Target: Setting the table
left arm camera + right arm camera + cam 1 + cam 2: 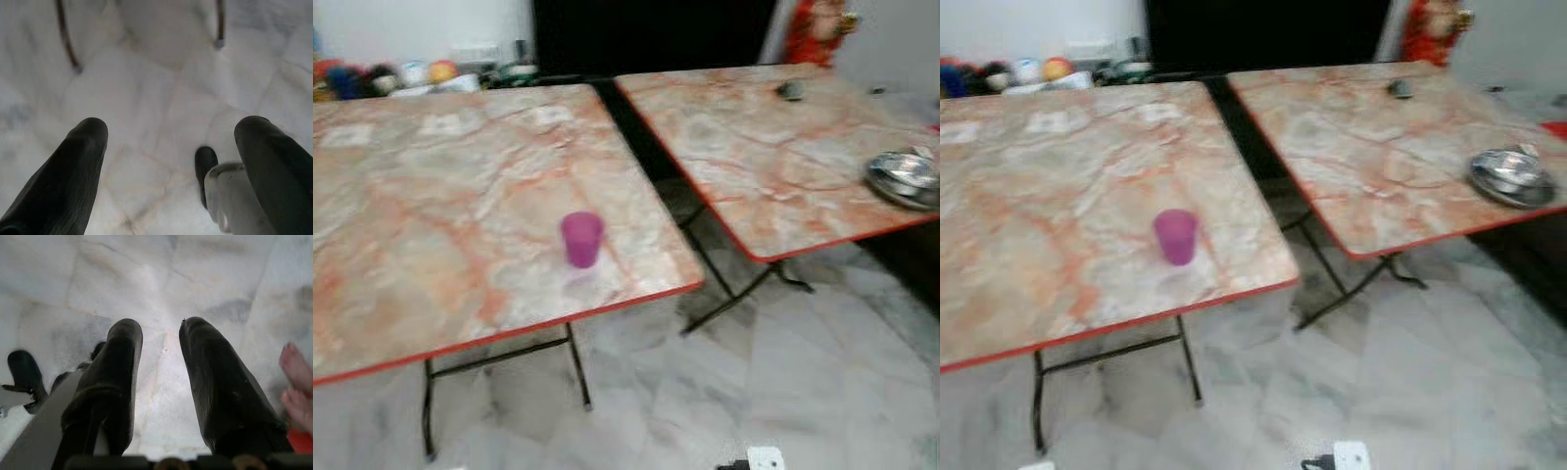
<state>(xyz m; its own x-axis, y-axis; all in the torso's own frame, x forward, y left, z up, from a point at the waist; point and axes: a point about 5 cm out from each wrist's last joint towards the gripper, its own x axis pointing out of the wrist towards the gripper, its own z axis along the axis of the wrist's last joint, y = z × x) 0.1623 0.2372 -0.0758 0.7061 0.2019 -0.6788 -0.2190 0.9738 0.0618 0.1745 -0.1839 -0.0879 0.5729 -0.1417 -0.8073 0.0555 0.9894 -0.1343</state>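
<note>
Both arms hang at the robot's sides over the pale tiled floor (156, 98), each holding nothing: the left pincer (171, 142) is spread wide, and the right pincer (160, 340) is released too, its fingers only a little apart.

The purple cup (580, 238) stands upright on the near table (431, 215), close to that table's front edge and toward its right corner. Across the gap from the cup, a second table (754, 147) carries a stack of metal dishes (904, 177) at its right edge and a small dark thing (790, 90) at its far side, too blurred to name.

Judging the risks: the cup sits so near the edge that a careless reach or a bump against the folding table legs (578, 367) could tip it to the floor. The dishes also lie at their table's rim and could slide off if nudged. The head views are blurred, so aiming now would be unreliable.

A person's bare foot (296, 377) rests on the floor just beside the right pincer, and a white plug (765, 458) lies on the floor in front of the cup's table; either could be stepped on
</note>
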